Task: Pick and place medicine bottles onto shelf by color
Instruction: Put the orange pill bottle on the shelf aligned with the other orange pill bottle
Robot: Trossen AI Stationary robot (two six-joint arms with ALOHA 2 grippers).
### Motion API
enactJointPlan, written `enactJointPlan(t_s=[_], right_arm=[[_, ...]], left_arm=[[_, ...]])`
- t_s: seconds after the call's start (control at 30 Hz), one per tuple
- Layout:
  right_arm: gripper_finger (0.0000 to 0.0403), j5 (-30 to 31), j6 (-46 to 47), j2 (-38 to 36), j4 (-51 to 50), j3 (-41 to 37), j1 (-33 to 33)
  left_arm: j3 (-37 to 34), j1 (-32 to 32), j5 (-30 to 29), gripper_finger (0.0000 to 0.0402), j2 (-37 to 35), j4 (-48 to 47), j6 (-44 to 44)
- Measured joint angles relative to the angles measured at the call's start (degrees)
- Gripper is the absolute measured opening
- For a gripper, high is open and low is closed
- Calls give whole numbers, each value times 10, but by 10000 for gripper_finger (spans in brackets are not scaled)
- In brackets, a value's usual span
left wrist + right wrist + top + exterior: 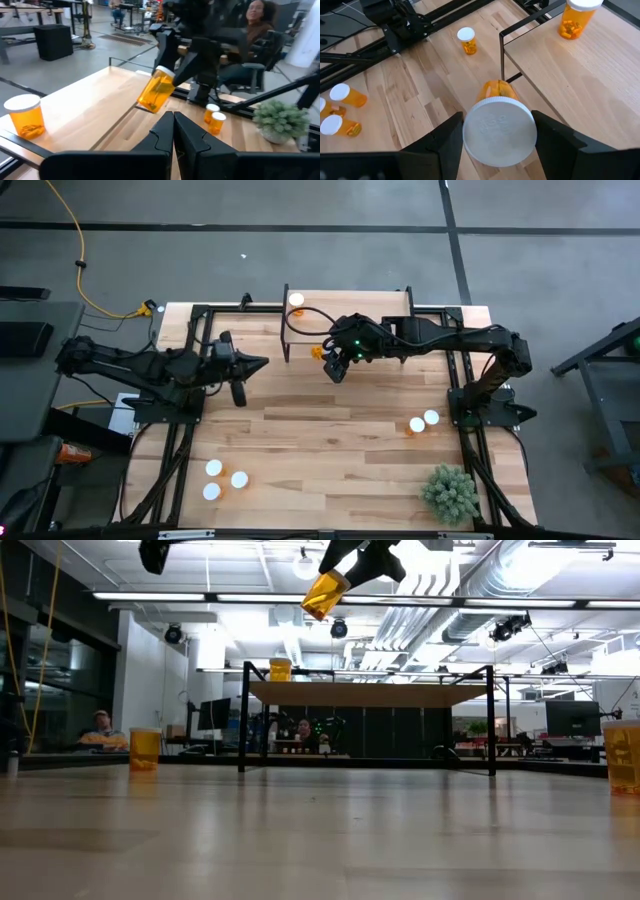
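right gripper [337, 367] hung over the table just off the shelf's [370, 305] front left corner, fingers pinching a medicine bottle [319, 352] by its white cap end. in low view that bottle [325, 593] was tilted, well above the tabletop and higher than the shelf board [370, 693]. right wrist view looked straight down on the cap [500, 131], a finger [445, 140] on each side, amber body poking out toward the shelf edge [560, 70].

one more bottle [296, 301] stood upright on the shelf near its back left corner; also seen in low view [280, 669] and right wrist view [576, 17].

left gripper [250, 365] was moving over the table's left part, apart from the shelf, fingers [172, 131] pressed together w/ nothing between them.

other bottles on the tabletop: three [224, 479] in a cluster at front left, two [423, 421] touching or nearly so at the right, near the right arm's base. small green plant [450, 492] sat at front right corner.

people were in the room behind, one seated [255, 22].
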Motion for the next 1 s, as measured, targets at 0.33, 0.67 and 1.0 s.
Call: enactJointPlan(t_s=[0.33, 0.67, 1.0], right_arm=[[197, 0, 0, 0, 0, 0, 0], [197, -6, -9, 0, 4, 0, 0], [197, -6, -13, 0, 4, 0, 0]], left_arm=[[0, 75, 72, 0, 39, 60, 0], [0, 149, 161, 0, 85, 118, -2], [0, 181, 183, 0, 126, 173, -15]])
